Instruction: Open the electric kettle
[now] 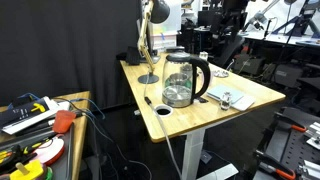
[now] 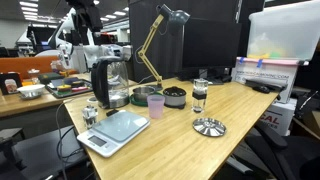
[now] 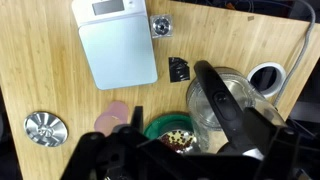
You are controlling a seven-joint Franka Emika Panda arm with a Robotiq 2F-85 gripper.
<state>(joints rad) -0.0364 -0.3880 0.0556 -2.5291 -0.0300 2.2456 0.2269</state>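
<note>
Wrist view shows the electric kettle (image 3: 225, 100) upright on the table (image 3: 40, 80), near the white scale (image 3: 115, 40) but apart from it. The kettle's black handle (image 3: 238, 118) runs diagonally away from the scale. The gripper (image 3: 170, 158) hangs above, a little to the scale's side of the kettle. Its fingers are dark and blurred, so their spread cannot be told. The next move likely shifts away from the scale, over the handle's top.

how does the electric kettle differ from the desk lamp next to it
The electric kettle is squat and rounded, clear glass with a black handle; the desk lamp is a slim, brass-coloured angled arm with a dark head. The lamp rises well above the kettle. Both stand close together on the wooden desk.
</note>
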